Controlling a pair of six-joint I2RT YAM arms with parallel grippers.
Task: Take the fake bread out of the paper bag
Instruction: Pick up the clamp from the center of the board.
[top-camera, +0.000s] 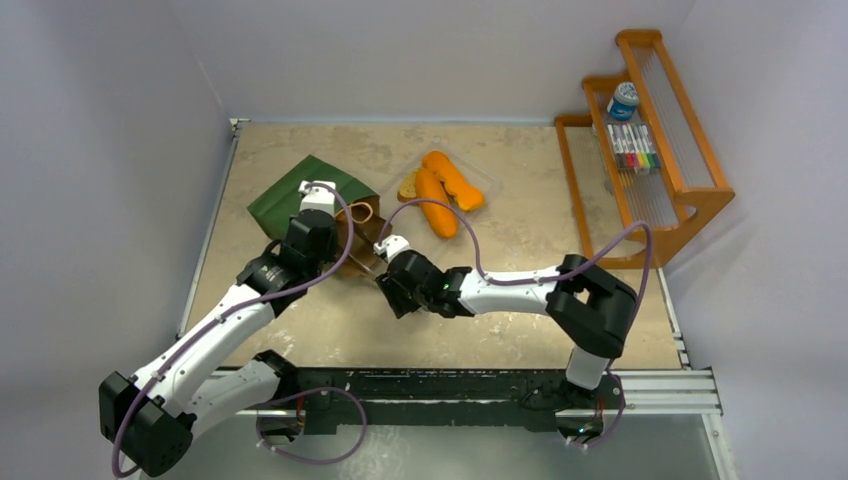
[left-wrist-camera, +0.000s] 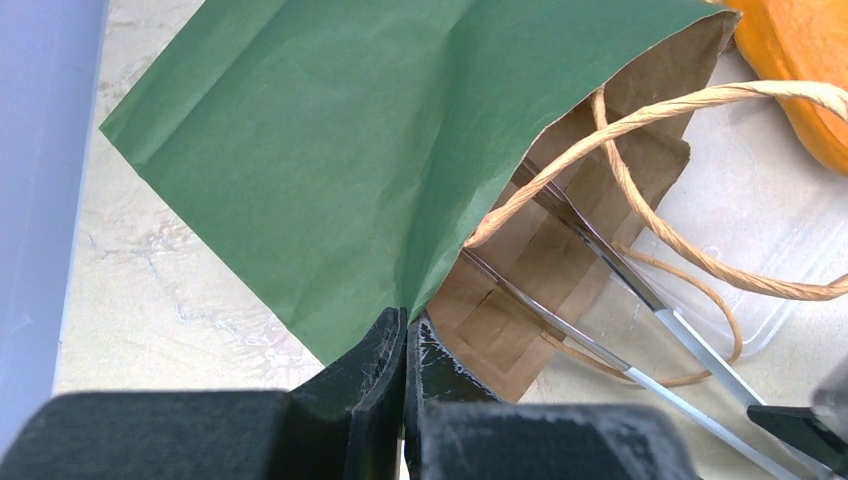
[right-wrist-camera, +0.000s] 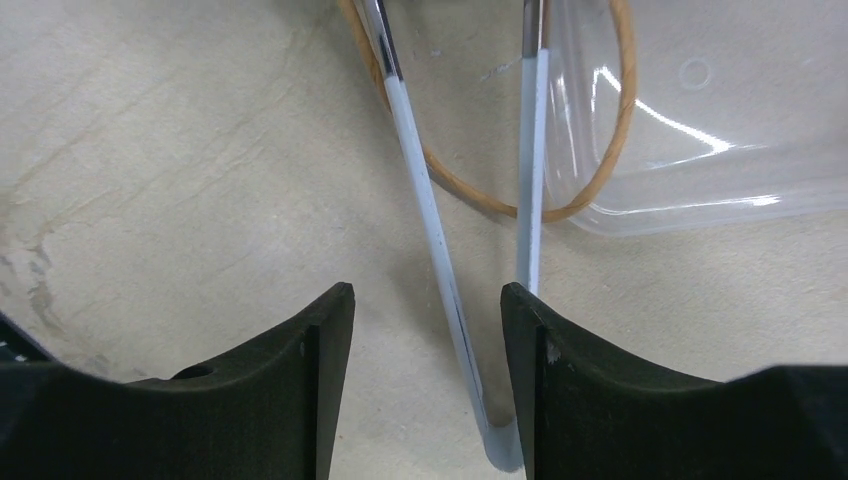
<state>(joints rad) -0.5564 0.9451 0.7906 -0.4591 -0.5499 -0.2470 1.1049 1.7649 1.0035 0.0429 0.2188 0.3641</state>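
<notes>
The dark green paper bag (top-camera: 300, 190) (left-wrist-camera: 330, 150) lies on its side, its brown mouth facing right, with tan string handles (left-wrist-camera: 700, 100) spilling out. My left gripper (left-wrist-camera: 405, 335) is shut on the bag's near corner at the mouth. Orange fake bread loaves (top-camera: 445, 190) (left-wrist-camera: 800, 60) and a tan slice (top-camera: 408, 186) lie in a clear plastic tray (top-camera: 482, 175) (right-wrist-camera: 720, 120). Metal tongs (left-wrist-camera: 600, 250) (right-wrist-camera: 430, 200) reach into the bag's mouth. Their pale blue bend sits between the fingers of my open right gripper (right-wrist-camera: 428, 292) (top-camera: 388, 285), close against the right finger (right-wrist-camera: 540, 350).
A wooden stepped rack (top-camera: 690, 200) stands at the back right, holding a pack of markers (top-camera: 632, 148) and a blue jar (top-camera: 622, 100) with a whitish lid. Grey walls close the table on the left and at the back. One string handle (right-wrist-camera: 600, 160) loops over the tray's corner.
</notes>
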